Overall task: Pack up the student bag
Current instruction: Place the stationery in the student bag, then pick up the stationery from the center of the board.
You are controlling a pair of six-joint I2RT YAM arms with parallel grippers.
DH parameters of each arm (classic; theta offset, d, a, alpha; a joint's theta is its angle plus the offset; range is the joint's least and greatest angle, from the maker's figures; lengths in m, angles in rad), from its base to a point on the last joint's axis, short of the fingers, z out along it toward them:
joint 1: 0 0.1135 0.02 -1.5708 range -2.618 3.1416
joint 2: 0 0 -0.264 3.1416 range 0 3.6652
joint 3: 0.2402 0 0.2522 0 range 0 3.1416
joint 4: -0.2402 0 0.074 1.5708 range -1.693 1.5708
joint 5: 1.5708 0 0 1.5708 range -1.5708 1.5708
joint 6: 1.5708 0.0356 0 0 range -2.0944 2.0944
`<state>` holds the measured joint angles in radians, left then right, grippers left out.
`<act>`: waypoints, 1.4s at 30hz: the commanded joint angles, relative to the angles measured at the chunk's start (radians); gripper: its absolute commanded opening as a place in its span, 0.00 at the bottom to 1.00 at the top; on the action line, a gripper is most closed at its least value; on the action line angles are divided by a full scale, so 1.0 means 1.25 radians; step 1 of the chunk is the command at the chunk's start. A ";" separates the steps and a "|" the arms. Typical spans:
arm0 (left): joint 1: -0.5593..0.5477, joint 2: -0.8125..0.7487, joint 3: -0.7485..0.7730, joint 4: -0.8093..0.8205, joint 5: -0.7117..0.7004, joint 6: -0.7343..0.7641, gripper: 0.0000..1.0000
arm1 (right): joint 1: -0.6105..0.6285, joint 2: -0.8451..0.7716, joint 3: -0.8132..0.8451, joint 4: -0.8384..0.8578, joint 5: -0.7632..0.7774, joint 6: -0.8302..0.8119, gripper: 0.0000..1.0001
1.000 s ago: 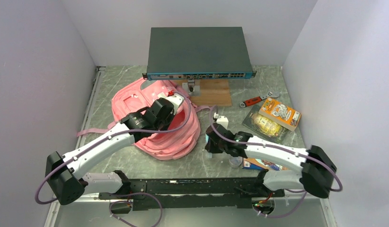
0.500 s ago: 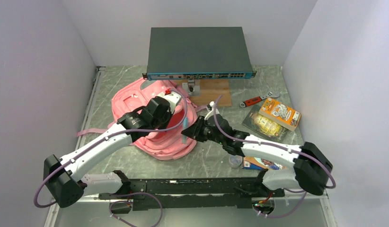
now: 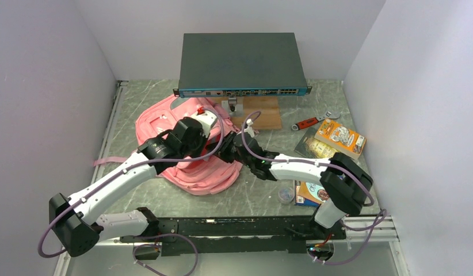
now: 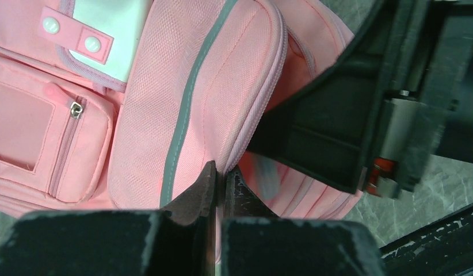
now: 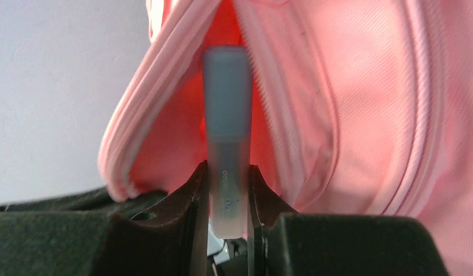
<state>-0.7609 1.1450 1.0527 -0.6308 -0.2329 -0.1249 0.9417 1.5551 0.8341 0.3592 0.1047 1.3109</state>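
The pink student bag [image 3: 159, 122] lies at the table's left middle, front pockets up. My left gripper [image 3: 206, 127] is shut on the zipped edge of the bag's opening and holds it up; in the left wrist view its tips [image 4: 220, 172] pinch the pink seam of the bag [image 4: 182, 103]. My right gripper [image 3: 224, 150] is shut on a grey-blue marker [image 5: 225, 103]. In the right wrist view the gripper [image 5: 227, 172] points the marker into the open mouth of the bag [image 5: 349, 103]. The right gripper's black body [image 4: 349, 115] is close beside the left one.
A dark network switch [image 3: 240, 60] sits on a wooden board [image 3: 263, 112] at the back. A red-handled tool [image 3: 308, 122], an orange snack box [image 3: 339, 138], a packet [image 3: 320, 150], a small clear tub [image 3: 286, 195] and a flat box [image 3: 312, 194] lie at the right.
My right arm has swung left from the table's front middle to the bag's opening, carrying the marker. My left gripper has stayed in place while holding the bag's edge.
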 commanded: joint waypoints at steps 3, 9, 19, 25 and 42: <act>0.015 -0.051 0.012 0.079 -0.006 -0.030 0.00 | 0.014 0.062 0.085 0.048 0.146 0.072 0.08; 0.030 -0.072 0.000 0.087 0.007 -0.021 0.00 | 0.013 0.095 0.137 0.058 0.139 0.021 0.39; 0.048 -0.070 -0.001 0.093 0.027 -0.022 0.00 | 0.001 0.037 0.073 0.062 -0.028 -0.112 0.55; 0.049 -0.066 0.000 0.089 0.033 -0.021 0.00 | 0.003 -0.106 0.032 -0.138 -0.077 -0.353 0.56; 0.050 -0.032 0.014 0.072 0.059 -0.019 0.00 | -0.029 -0.493 -0.063 -1.121 0.308 -0.151 0.87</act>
<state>-0.7033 1.1110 1.0344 -0.6098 -0.1795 -0.1284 0.9165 0.9764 0.7578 -0.7013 0.3477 0.9699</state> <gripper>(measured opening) 0.052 0.868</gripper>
